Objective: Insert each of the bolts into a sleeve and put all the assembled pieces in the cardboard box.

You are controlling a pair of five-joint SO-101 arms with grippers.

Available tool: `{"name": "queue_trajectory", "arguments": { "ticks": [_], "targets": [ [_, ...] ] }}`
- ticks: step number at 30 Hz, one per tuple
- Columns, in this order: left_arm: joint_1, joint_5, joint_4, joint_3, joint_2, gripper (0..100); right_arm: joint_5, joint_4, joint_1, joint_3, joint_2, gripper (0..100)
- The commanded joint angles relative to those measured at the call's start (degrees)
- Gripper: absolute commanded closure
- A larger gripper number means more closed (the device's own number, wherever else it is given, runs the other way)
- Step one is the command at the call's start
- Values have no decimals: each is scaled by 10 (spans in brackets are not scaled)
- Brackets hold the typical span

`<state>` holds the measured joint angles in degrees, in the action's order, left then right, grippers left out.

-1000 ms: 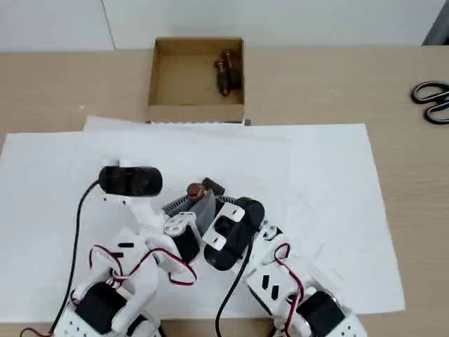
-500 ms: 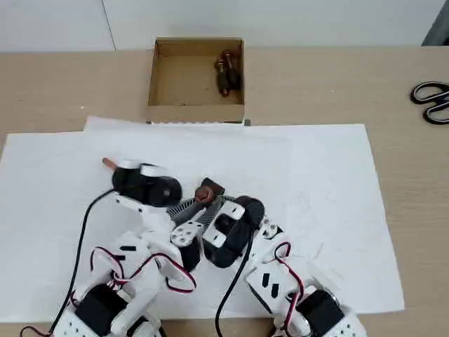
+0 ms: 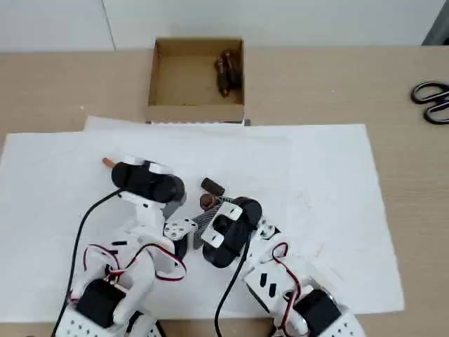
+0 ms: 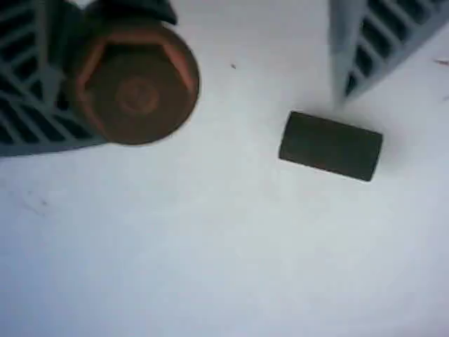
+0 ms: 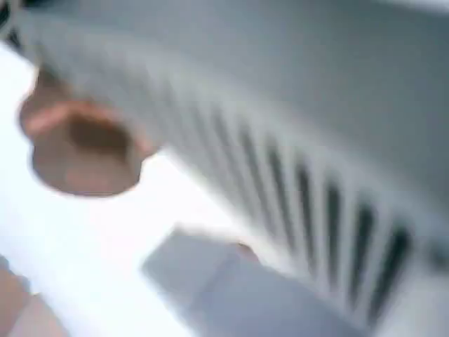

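Jaws wide apart on left gripper (image 4: 210,112), low over white paper (image 3: 330,182). Just beside one finger (image 4: 372,42), dark sleeve (image 4: 330,146) flat on its side, lying free. Close by, right gripper (image 3: 204,213) clamped on copper bolt (image 4: 137,84), head raised off the sheet. From above, sleeve at 12 o'clock of that bolt, near but apart. Open paper from 1 through 3 o'clock out to the sheet's edge; arms crowding 4 through 8. Loose at 10 o'clock, second bolt (image 3: 107,163). Farther off at 12, cardboard box (image 3: 196,112) on bare table (image 3: 70,84), assembled pieces (image 3: 226,70) against its 3 o'clock wall. Far out at 2, scissors (image 3: 431,100). Hex face end-on from the left wrist; from above, a copper dot by grey ribs.
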<state>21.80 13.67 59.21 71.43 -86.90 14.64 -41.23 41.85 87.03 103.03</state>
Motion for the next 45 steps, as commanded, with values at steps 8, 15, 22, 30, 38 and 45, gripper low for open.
{"name": "queue_trajectory", "arguments": {
  "ticks": [8, 15, 22, 30, 38, 45],
  "targets": [
    [-30, -31, 40, -91, 0, 761, 4, 23, -41, 23, 7, 997],
    [-33, -32, 47, -143, -3, 859, 0, 24, -58, 37, 7, 997],
    [-122, -33, 25, -112, 0, 995, 0, 25, -82, 45, 7, 997],
    [-263, -95, -130, 107, -2, 994, 0, 65, -144, 4, 0, 997],
    [-261, -101, -184, 194, -3, 994, 4, 65, -180, -70, -4, 997],
    [-265, -101, -185, 212, -3, 994, 0, 111, -204, -220, -197, 997]
  ]
}}
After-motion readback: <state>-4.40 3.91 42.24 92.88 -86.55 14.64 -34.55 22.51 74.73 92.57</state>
